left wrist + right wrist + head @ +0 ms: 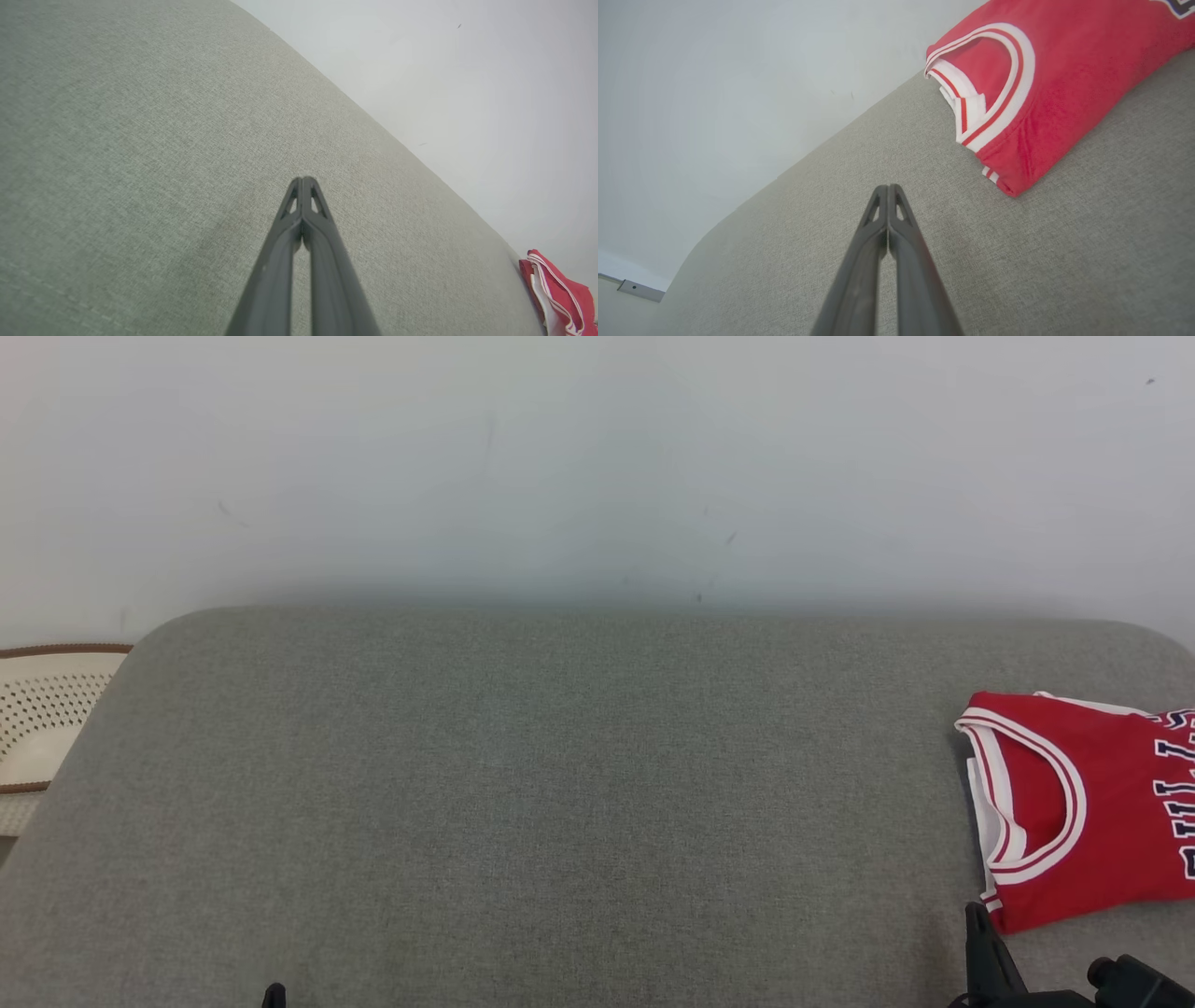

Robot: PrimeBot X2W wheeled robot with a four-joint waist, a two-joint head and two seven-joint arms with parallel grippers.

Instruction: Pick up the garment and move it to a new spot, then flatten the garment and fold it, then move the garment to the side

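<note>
Because the head view's right edge slices through it, the folded red sleeveless jersey (pixel 1102 803) with white-and-red banded trim shows only in part, and its dark lettering is cut short and turned sideways, too little of it visible to read. It lies at the far right of the grey woven-fabric cushion (pixel 560 784), close to the far edge. How far it runs to the right is out of frame, so its long axis cannot be settled. Its visible folded edge runs from near to far, and the trimmed opening faces the robot's left, toward the cushion's bare middle. The right gripper (pixel 977 919) sits just beside the jersey's near corner – apart from it in the right wrist view, fingers pressed together on nothing. The left gripper (pixel 274 995) barely pokes above the bottom edge; its wrist view shows the tips meeting, empty, over bare fabric. A cream perforated object (pixel 47 709) with a brown rim is half hidden behind the cushion's left corner, below the white wall (pixel 597 457).
</note>
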